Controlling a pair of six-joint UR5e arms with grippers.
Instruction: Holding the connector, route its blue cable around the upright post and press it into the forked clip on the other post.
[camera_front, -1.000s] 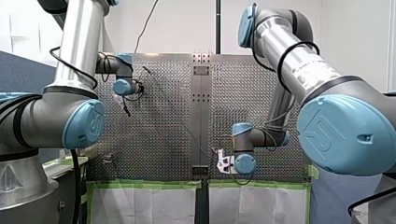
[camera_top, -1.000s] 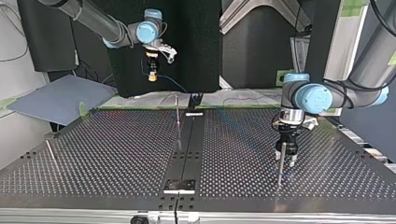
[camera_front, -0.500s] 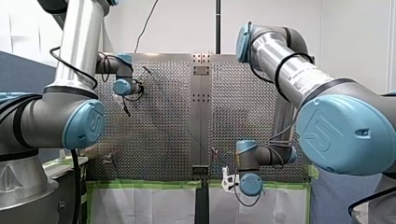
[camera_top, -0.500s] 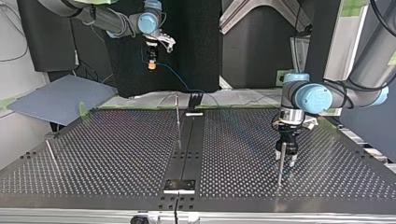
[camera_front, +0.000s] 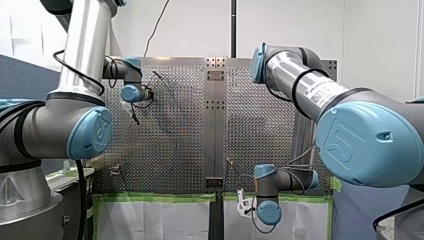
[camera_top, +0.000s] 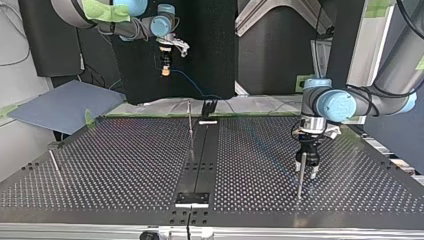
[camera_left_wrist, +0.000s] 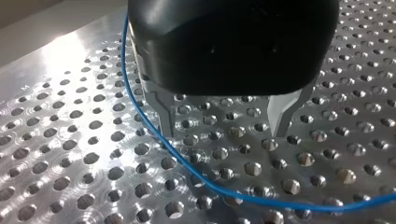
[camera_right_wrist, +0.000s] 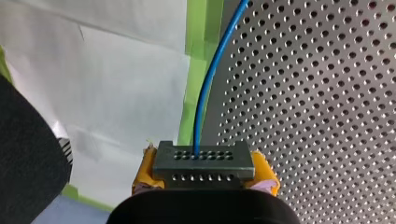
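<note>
While my left gripper (camera_top: 308, 172) hangs low over the perforated table (camera_top: 100, 165) in the right half of the top view, just beside a thin upright post (camera_top: 300, 182), my right gripper (camera_top: 164, 70) has pulled back over the last second. In the front view it has slid from the lower middle of the plate to the bottom of the frame, level with the green tape (camera_front: 165, 196). In the top view it now sits at the upper left, raised and beyond the table's far edge.

The connector (camera_right_wrist: 204, 161) travels with it. The blue cable (camera_right_wrist: 201, 93) trails from it toward the table's middle, where a second slim post (camera_top: 190, 127) stands. I judge this as taking up slack before the run round a post. The cable is in no clip that I can see, and I cannot tell which post carries the fork.

Right jaws: clenched on the connector, a dark block with rows of pin holes, with yellow pads (camera_right_wrist: 265, 173) pressing on either side.

Left jaws: metal fingers (camera_left_wrist: 164, 112) spread wide, grasping nothing. The cable curves over the table close past one fingertip and on ahead of the gripper, not between the fingers.
</note>
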